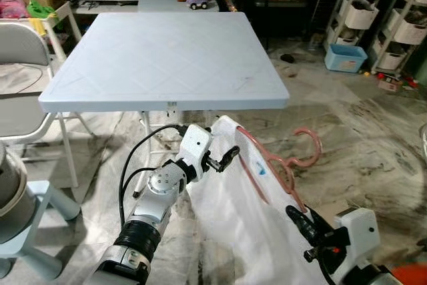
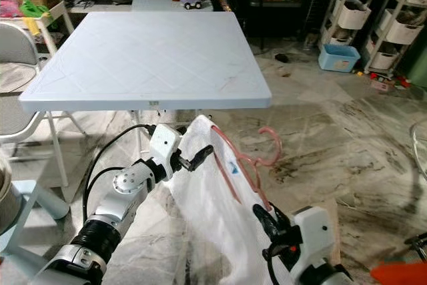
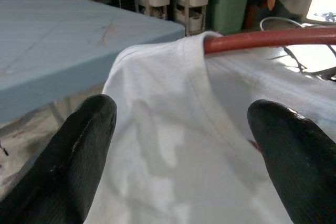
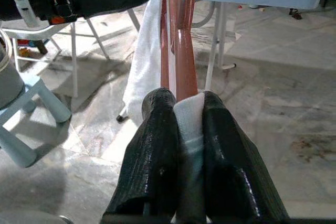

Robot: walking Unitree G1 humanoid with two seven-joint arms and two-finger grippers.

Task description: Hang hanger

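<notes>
A pink hanger (image 1: 270,165) carries a white shirt (image 1: 230,218) in front of the light blue table (image 1: 167,58), its hook (image 1: 308,146) pointing right. My right gripper (image 4: 186,98) is shut on the hanger's lower arm end, with shirt fabric pinched between the fingers; the same gripper (image 1: 299,217) sits low at the right. My left gripper (image 1: 227,157) is open at the shirt's upper shoulder. In the left wrist view its black fingertips (image 3: 86,129) stand wide apart, with the shirt's shoulder (image 3: 173,145) and the hanger's bar (image 3: 268,38) just beyond them.
The table's front edge is right behind the hanger. A grey folding chair (image 1: 20,65) and a pale blue stool (image 1: 40,231) stand on the left. White storage racks (image 1: 373,11) and a blue bin (image 1: 345,57) are at the far right, on marble floor.
</notes>
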